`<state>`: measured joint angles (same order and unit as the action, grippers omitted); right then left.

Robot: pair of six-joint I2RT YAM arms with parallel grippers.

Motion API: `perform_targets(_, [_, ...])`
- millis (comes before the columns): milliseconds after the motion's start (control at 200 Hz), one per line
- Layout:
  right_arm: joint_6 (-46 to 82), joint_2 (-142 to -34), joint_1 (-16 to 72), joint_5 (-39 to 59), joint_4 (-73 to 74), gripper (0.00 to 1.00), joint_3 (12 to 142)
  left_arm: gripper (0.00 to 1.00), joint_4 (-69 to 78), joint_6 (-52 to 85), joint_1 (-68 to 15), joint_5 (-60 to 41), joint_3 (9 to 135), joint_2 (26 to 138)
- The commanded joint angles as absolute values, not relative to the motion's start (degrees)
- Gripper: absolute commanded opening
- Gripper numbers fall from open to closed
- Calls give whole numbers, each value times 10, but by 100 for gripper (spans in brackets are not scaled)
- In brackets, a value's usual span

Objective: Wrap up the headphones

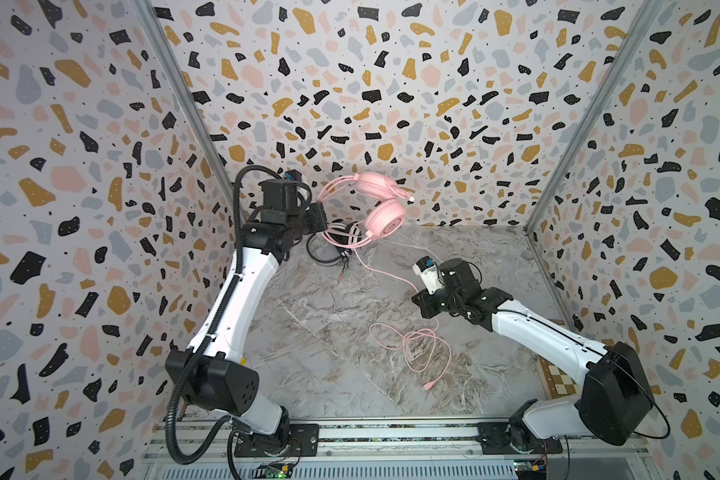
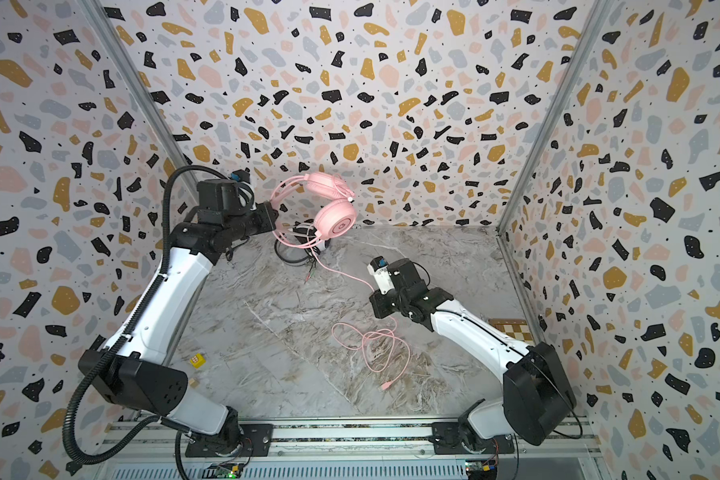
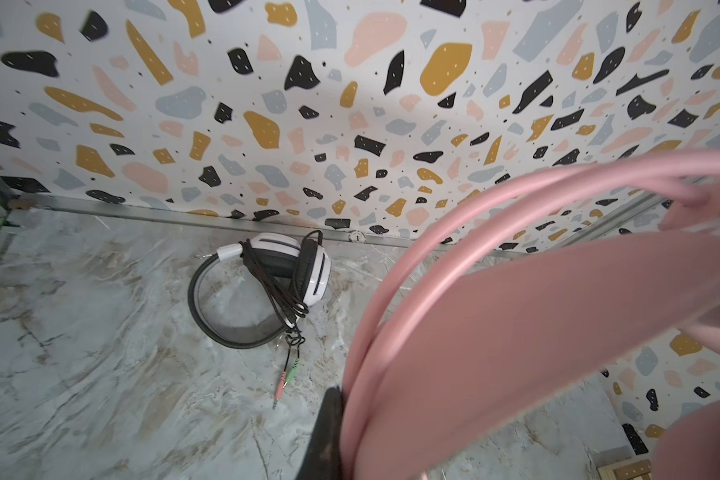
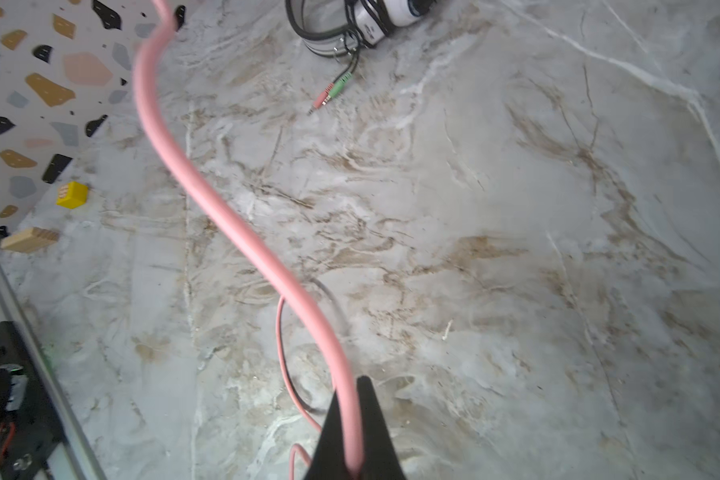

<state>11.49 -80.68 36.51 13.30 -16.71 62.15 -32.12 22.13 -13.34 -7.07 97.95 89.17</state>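
Left claw (image 1: pixel 324 217) pinches pink headset (image 1: pixel 385 219) band, held up, upper middle of frame, near back wall (image 1: pixel 391 104). Right claw (image 4: pixel 352 428) pinches pink cable (image 4: pixel 225 216), well apart from side walls (image 1: pixel 641 208). White headset (image 3: pixel 308 270) on bench (image 1: pixel 329 365) by back edge.

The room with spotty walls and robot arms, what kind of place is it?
Probably a robot testing booth, not a home. Spotty panels box in a marble-look table, and the left arm and right arm are bolted to a metal rail.

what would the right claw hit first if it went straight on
Probably the bare marble table, short of the white headset; depth is hard to judge. The right claw is shut on the pink cable.
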Motion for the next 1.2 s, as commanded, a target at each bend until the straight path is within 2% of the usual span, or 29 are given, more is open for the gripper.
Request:
perform_targets(0, [107, -790, 383, 126, -232, 0, 716, 0, -243, 227, -174, -41, 960, 883])
perform_targets(195, [77, -785, 404, 82, -307, 0, 851, 0, -239, 183, -195, 11, 891, 897])
perform_targets(435, [85, -766, 419, 100, -321, 0, 882, 0, -222, 162, -194, 61, 855, 894])
perform_targets(806, [69, -811, 429, 121, -323, 0, 932, 0, -174, 153, -237, -25, 797, 870])
perform_targets(961, [27, -845, 426, 58, -358, 0, 1000, 0, -190, 112, -254, -12, 767, 832])
perform_targets(1196, [-11, -903, 398, 5, -411, 0, 1099, 0, -160, 56, -258, -17, 638, 731])
